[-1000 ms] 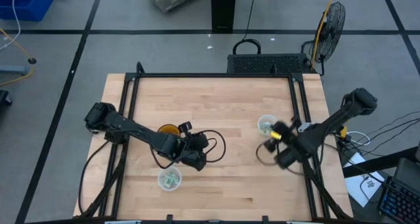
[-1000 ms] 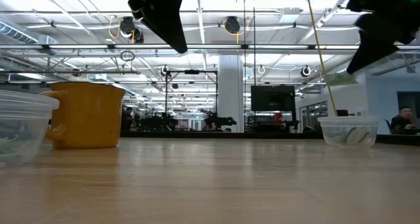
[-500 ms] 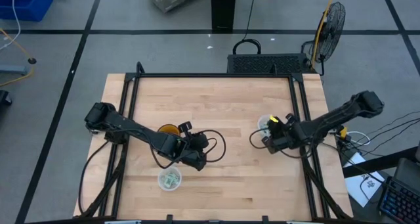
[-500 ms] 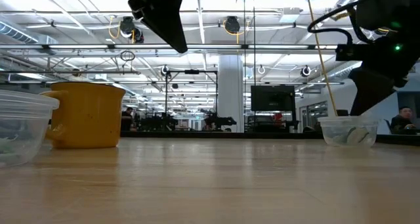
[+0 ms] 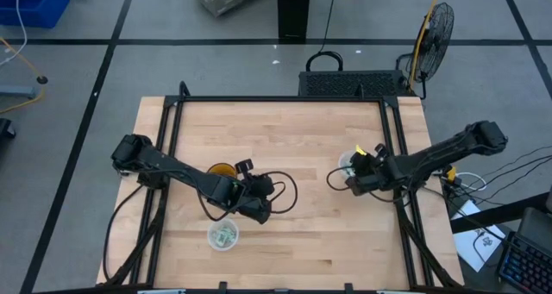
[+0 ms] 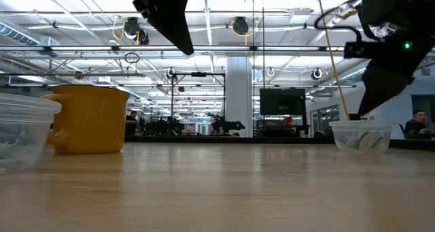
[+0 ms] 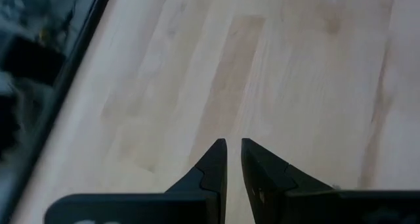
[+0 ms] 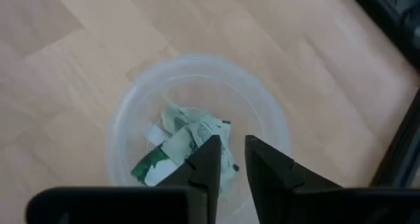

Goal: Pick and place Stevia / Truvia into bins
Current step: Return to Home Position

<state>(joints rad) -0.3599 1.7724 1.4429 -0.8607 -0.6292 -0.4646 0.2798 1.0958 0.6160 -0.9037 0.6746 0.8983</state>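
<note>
Two clear cups stand on the wooden table. One (image 5: 222, 235) is near the near edge with pale green and white packets (image 5: 223, 234) in it. The other (image 5: 345, 162) is at the right and holds several crumpled packets (image 8: 174, 148). My right gripper (image 8: 231, 145) hangs just above this right cup (image 6: 359, 135), its fingers a narrow gap apart with nothing between them. My left gripper (image 5: 262, 209) hovers slightly open above bare wood (image 7: 234, 145), to the right of the amber cup and the near cup. I see no loose packet on the table.
An amber-orange cup (image 5: 220, 169) stands left of centre, close to my left arm; it also shows in the low view (image 6: 88, 118). Black rails run along the table's left and right sides (image 5: 404, 169). Bare wood lies between the two arms.
My right gripper has come down and stopped above the right clear cup. A pale packet that hung below its fingers one second ago no longer shows there. My left arm has kept still.
</note>
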